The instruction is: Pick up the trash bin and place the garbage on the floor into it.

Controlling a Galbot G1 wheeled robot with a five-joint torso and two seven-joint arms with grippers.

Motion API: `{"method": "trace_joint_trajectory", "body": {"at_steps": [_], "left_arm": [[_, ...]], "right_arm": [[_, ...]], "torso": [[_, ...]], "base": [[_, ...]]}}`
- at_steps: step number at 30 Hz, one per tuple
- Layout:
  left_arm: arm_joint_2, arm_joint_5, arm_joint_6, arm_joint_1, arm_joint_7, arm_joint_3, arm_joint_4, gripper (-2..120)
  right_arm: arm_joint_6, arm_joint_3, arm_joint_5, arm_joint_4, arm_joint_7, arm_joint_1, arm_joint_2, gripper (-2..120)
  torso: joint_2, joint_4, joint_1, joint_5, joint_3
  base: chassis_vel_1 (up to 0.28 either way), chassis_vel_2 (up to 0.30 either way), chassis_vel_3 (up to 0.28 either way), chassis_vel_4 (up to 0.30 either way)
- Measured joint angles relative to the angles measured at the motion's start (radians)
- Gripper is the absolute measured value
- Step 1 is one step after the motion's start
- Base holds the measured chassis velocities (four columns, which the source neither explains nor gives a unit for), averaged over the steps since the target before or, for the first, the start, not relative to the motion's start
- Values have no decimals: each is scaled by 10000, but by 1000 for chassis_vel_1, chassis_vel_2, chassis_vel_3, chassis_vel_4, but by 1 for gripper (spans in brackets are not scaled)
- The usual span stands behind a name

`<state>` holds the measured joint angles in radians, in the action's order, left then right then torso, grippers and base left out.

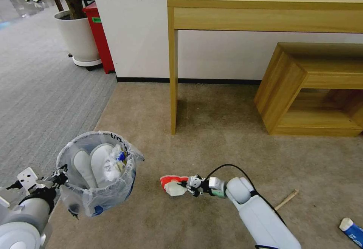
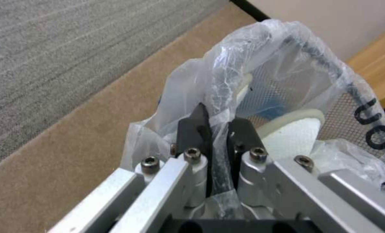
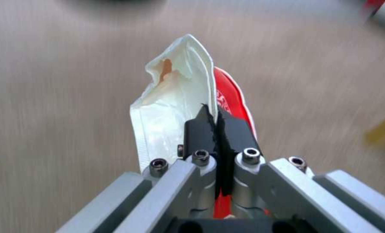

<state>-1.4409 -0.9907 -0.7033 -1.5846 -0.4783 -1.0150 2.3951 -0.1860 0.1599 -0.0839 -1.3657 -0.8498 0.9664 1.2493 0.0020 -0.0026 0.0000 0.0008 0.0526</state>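
I read only partial black letters, "U" and "O", on the clear liner of the bin [image 1: 96,173]. My left pincer [image 2: 216,129] is pinched on its rim, holding the bin above the floor [image 1: 211,135]; two white slippers [image 1: 92,162] lie inside. My right pincer [image 3: 216,119] grips a crushed red-white bowl [image 1: 173,185] just beside the bin. A stick [image 1: 286,199] and carton [image 1: 351,231] lie on the floor.
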Motion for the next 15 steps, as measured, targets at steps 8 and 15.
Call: {"method": "trace_joint_trajectory", "body": {"at_steps": [8, 15], "left_arm": [[-226, 728, 116, -99, 133, 758, -145, 3], [-294, 944, 136, -257, 179, 1068, -3, 3]], "right_arm": [[-40, 1051, 5732, -3048, -1206, 445, -1148, 0], [339, 1198, 7658, -4523, -1714, 525, -1406, 0]], "torso": [[1, 0, 0, 0, 0], [3, 1, 0, -1, 0]], "base": [[0, 0, 0, 0], [0, 0, 0, 0]]}}
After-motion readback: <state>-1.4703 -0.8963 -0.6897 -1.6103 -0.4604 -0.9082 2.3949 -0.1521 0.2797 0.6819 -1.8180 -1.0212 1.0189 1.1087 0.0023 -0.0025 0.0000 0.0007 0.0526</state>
